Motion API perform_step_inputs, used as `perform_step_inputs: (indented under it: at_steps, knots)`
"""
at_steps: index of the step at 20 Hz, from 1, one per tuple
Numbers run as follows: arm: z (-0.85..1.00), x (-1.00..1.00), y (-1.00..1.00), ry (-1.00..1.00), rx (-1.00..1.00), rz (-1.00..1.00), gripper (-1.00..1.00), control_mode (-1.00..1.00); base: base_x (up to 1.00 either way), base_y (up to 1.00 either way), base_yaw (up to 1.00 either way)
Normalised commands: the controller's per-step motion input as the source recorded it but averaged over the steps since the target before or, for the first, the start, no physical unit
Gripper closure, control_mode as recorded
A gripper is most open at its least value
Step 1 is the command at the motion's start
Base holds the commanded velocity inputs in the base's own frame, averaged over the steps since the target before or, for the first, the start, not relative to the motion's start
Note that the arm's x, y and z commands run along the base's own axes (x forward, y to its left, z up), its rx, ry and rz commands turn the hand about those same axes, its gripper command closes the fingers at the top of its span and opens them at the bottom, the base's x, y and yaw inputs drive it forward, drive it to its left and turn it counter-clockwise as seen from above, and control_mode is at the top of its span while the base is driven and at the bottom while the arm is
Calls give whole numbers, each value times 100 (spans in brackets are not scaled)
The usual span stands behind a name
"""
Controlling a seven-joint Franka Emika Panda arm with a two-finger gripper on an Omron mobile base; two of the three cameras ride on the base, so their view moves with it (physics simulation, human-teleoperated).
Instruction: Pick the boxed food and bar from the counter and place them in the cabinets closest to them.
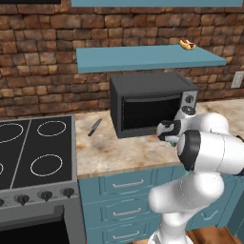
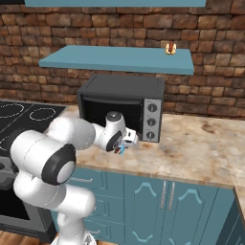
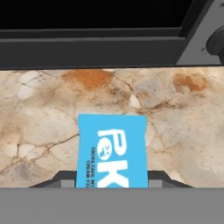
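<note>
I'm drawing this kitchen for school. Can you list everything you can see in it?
bar: one, blue with white letters, between the hand's fingers, over the counter
counter: one, beige marbled stone
toaster oven: one, black, on the counter
knife: one, black handle, on the counter beside the stove
stove: one, black top, left of the counter
cabinets: teal shelf slabs on the brick wall
hot dog: one, on the lower shelf
drawers: teal, under the counter
hand: one, closed on the bar

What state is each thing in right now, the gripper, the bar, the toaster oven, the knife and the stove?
gripper: closed on the bar, low over the counter.
bar: held between the fingers.
toaster oven: door shut.
knife: lying flat on the counter.
stove: burners dark.
</note>
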Motion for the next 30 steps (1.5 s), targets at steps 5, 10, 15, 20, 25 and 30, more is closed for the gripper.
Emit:
perform_step_inputs:
  at_steps: [5, 10, 15, 20, 25, 30]
  knots:
    - [65, -32, -1, 4, 0, 0, 100, -100, 0, 0, 0]
    - [62, -56, -6, 3, 0, 0, 100, -100, 0, 0, 0]
    - [71, -57, -2, 3, 0, 0, 100, -100, 0, 0, 0]
    - [76, -55, -2, 0, 0, 1, 100, -100, 0, 0, 0]
    - [80, -35, 1, -4, 0, 4, 100, -100, 0, 0, 0]
    - [72, -17, 9, -7, 0, 5, 100, -100, 0, 0, 0]
